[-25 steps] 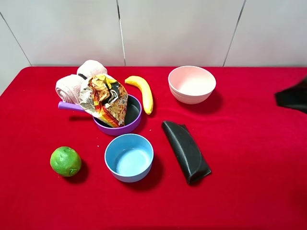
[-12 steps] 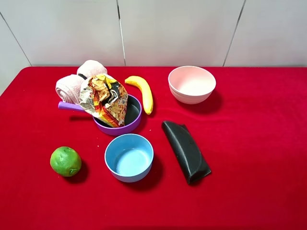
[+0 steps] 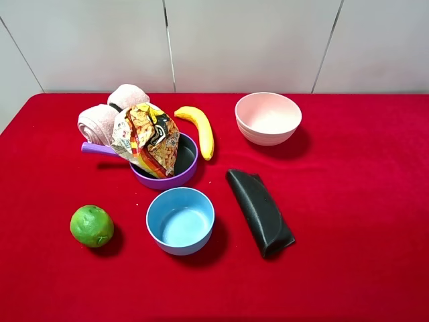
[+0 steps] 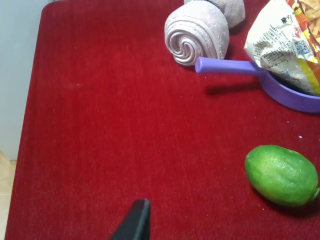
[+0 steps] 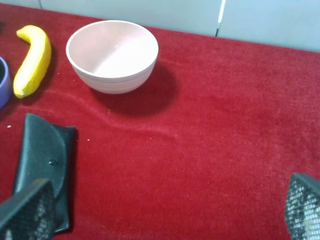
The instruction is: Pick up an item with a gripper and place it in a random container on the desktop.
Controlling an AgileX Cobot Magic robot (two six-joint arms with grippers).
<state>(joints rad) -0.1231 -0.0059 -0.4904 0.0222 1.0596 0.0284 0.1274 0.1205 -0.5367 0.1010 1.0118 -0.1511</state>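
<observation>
Table (image 3: 348,201) covered in red cloth, pale panelled wall behind. Snack bag (image 3: 146,139) sits propped in the purple pan (image 3: 182,176), hiding most of its grey inside. Right pincer (image 5: 160,210): both fingertips at frame corners, spread wide, empty. Left pincer (image 4: 134,224): one dark tip visible; spread cannot be told.
</observation>
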